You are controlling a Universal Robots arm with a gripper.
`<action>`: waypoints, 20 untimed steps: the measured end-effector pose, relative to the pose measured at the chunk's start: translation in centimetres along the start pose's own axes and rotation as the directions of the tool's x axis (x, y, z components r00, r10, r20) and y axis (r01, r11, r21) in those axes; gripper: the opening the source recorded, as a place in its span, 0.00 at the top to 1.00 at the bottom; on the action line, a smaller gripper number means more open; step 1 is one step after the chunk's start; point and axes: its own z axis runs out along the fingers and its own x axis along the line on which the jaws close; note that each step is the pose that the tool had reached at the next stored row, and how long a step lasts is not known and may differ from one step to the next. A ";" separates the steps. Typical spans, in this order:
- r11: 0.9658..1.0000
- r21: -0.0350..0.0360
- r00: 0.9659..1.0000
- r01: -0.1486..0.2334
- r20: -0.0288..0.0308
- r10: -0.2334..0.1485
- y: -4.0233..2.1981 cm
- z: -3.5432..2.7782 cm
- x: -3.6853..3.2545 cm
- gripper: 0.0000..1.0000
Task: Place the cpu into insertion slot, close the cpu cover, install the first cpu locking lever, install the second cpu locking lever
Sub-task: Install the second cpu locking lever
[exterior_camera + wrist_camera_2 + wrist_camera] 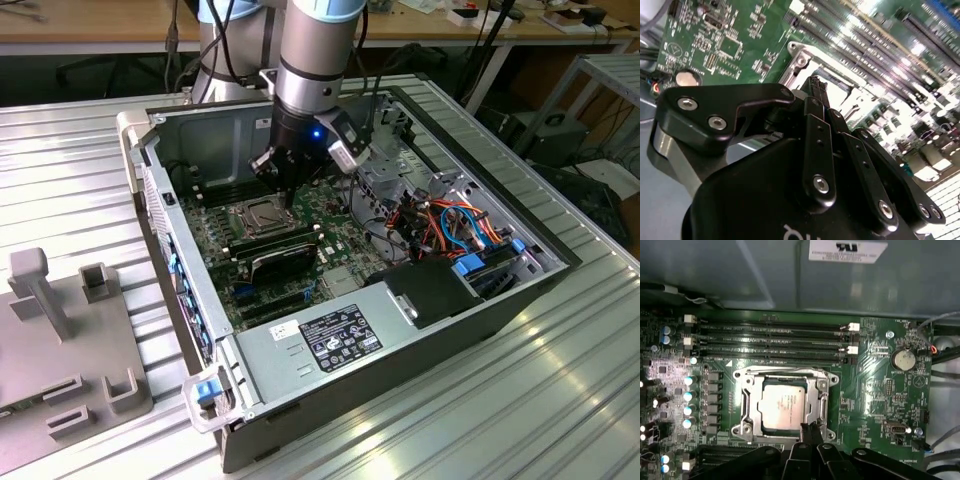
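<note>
cpu (785,407) is sitting in the insertion slot (751,426) under the lowered cpu cover (821,396) | gripper (810,430) is hovering at the socket's 6 o'clock edge, fingers together, clamping nothing | cover likely thin, stiff, springy (push its frame, avoiding the fragile chip)

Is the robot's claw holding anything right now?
No. The gripper has its fingers pressed together with nothing between them, right at the edge of the cpu cover, which lies shut over the cpu.

The cpu (784,407) sits under the closed cpu cover (785,377), pincer (811,432) beside.
</note>
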 end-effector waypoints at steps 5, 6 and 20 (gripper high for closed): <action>1.000 0.009 1.000 0.000 0.000 0.000 -0.82 -0.22 0.04 0.89; 1.000 0.011 1.000 0.000 -0.001 0.000 -1.01 -0.26 0.05 0.89; 1.000 0.013 1.000 0.000 -0.001 0.000 -2.38 -0.33 0.80 0.89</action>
